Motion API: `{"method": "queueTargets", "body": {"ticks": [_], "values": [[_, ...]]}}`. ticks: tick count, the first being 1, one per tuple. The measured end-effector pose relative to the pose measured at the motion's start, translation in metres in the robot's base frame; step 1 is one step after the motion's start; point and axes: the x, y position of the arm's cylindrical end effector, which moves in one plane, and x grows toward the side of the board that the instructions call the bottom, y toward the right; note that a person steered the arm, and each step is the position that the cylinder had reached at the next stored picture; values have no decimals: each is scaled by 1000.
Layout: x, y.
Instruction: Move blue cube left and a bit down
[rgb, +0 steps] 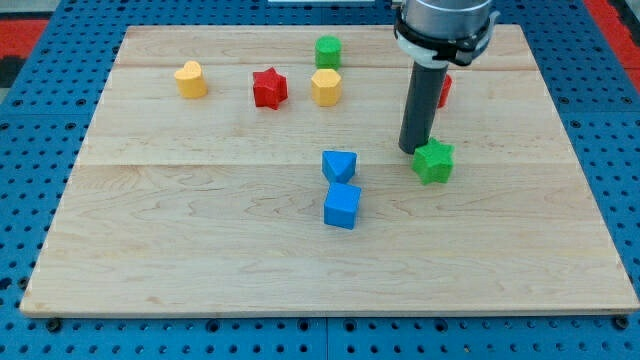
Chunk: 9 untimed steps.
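Note:
The blue cube lies near the middle of the wooden board, just below a blue triangular block that touches or nearly touches it. My tip rests on the board to the upper right of the blue cube, well apart from it, and right beside the upper left edge of a green star block.
Along the view's top stand a yellow heart block, a red star, a yellow hexagon and a green cylinder-like block. A red block is mostly hidden behind the rod.

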Motion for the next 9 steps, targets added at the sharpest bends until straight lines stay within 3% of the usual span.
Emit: {"method": "queueTargets", "body": {"ticks": [1, 3, 5, 7, 9], "values": [[29, 4], [34, -6], [86, -34], [37, -156], [76, -128]]}}
